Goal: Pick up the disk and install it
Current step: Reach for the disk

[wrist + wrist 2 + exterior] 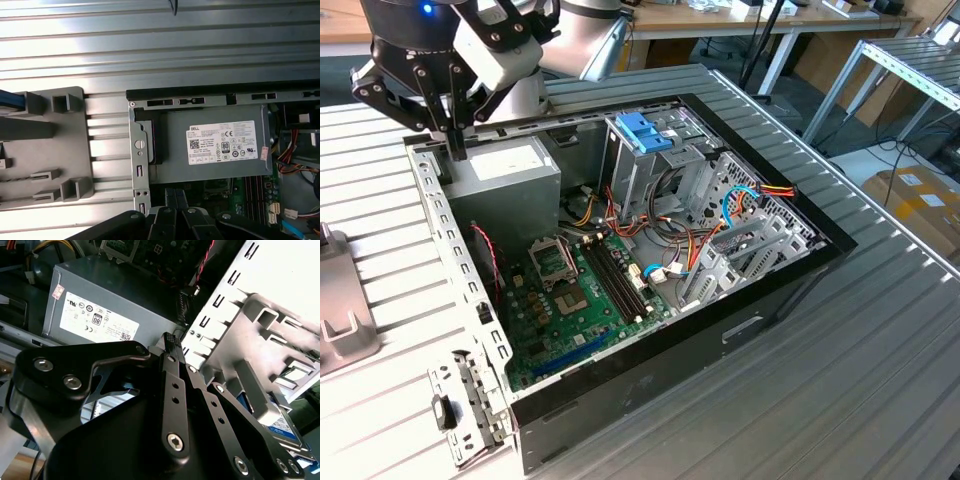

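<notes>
a slatted metal desk carried an open computer case with its green board showing. outside the case, on the exterior view's left, a grey holder lay on the desk. in the far corner of the case on that same side sat a grey power supply with a white sticker. to the exterior view's right of it stood a metal cage with a blue top. the black gripper hung over the case wall just beside the power supply, its two fingers pressed together with nothing between them, as the second wrist view also showed. the disk stood on edge in the grey holder beyond the case wall, label facing sideways, apart from the gripper.
</notes>
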Available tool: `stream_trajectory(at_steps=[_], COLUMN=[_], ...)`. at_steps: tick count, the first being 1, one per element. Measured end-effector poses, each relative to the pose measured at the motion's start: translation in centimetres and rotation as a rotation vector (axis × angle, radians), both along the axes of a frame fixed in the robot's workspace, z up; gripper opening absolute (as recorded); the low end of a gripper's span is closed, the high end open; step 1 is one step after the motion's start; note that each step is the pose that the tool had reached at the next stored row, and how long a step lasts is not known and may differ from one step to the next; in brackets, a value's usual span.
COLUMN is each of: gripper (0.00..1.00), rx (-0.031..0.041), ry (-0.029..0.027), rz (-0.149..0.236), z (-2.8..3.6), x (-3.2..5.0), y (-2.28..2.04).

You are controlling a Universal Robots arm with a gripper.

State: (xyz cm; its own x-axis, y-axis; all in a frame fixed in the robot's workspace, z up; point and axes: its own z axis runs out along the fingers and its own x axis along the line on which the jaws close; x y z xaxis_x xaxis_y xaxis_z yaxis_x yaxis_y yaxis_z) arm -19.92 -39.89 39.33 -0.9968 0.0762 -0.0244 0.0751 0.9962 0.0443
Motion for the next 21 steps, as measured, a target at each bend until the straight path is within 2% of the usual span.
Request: stream_trajectory(at_steps=[21], gripper=[0.11], rx=[0.0], ry=[0.0], rz=[0.0], z=[0.0], x=[-0.78], y=[0.0])
